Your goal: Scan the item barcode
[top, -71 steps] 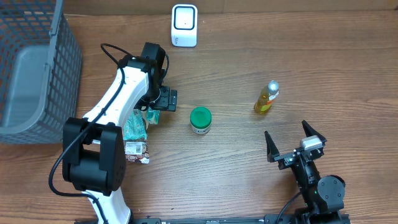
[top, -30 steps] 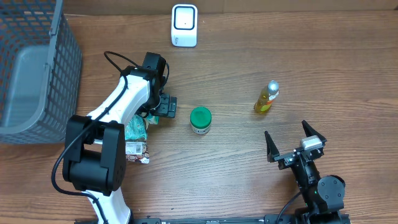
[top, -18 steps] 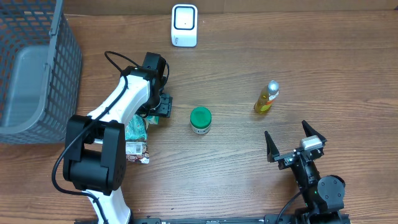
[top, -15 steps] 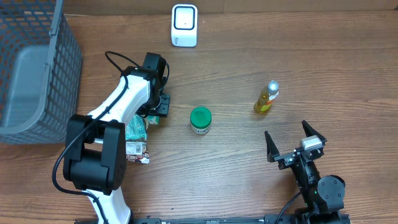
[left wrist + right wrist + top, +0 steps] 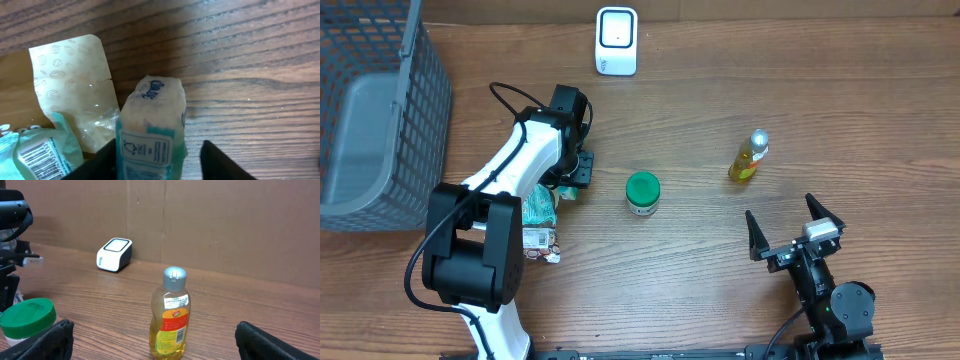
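The wood-grain table [image 5: 720, 100] is backed by a brown cardboard wall [image 5: 225, 230]. The white barcode scanner [image 5: 617, 41] stands at the table's far edge. Nearer than the scanner and to its left, the left gripper [image 5: 157, 155] straddles a teal tissue pack [image 5: 150, 130], jaws parted, one finger clear of it. Right of the scanner at the near edge, the right gripper [image 5: 780, 208] gapes wide.

the table [image 5: 700, 110] is showing matt wood grain. the tissue pack [image 5: 150, 130] is gleaming in crinkled plastic film. the bottle [image 5: 170, 322] is shining as clear plastic under a silvery cap [image 5: 175, 275].
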`<state>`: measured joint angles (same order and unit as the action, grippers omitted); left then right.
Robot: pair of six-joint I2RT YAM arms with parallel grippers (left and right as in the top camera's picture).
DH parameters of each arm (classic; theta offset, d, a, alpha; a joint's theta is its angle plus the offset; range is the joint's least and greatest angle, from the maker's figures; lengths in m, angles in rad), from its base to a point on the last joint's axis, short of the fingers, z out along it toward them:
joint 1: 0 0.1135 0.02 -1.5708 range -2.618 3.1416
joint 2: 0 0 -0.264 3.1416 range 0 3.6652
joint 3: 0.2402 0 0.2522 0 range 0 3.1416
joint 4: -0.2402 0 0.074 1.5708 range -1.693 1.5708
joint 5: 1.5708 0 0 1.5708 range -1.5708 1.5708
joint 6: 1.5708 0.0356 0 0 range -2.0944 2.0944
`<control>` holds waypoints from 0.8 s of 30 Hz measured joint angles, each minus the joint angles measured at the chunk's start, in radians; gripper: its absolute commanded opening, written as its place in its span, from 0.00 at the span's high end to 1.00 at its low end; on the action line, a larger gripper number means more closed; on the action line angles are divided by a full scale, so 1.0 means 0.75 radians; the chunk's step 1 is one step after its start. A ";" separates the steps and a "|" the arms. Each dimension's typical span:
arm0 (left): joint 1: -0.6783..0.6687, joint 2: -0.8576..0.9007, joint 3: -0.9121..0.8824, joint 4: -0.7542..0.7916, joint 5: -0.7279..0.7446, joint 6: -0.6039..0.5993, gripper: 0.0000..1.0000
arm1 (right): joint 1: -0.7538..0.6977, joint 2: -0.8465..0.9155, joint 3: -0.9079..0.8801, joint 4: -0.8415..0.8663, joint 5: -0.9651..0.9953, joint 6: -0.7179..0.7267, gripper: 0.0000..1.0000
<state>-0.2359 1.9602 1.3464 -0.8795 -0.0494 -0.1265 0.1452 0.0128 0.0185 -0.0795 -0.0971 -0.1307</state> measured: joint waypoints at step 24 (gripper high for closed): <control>0.000 0.000 -0.037 0.097 0.001 -0.006 0.55 | 0.000 0.000 0.000 0.000 0.001 -0.001 0.00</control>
<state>-0.2359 1.9602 1.3186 -0.8070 -0.0490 -0.1310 0.1452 0.0128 0.0185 -0.0795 -0.0963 -0.1310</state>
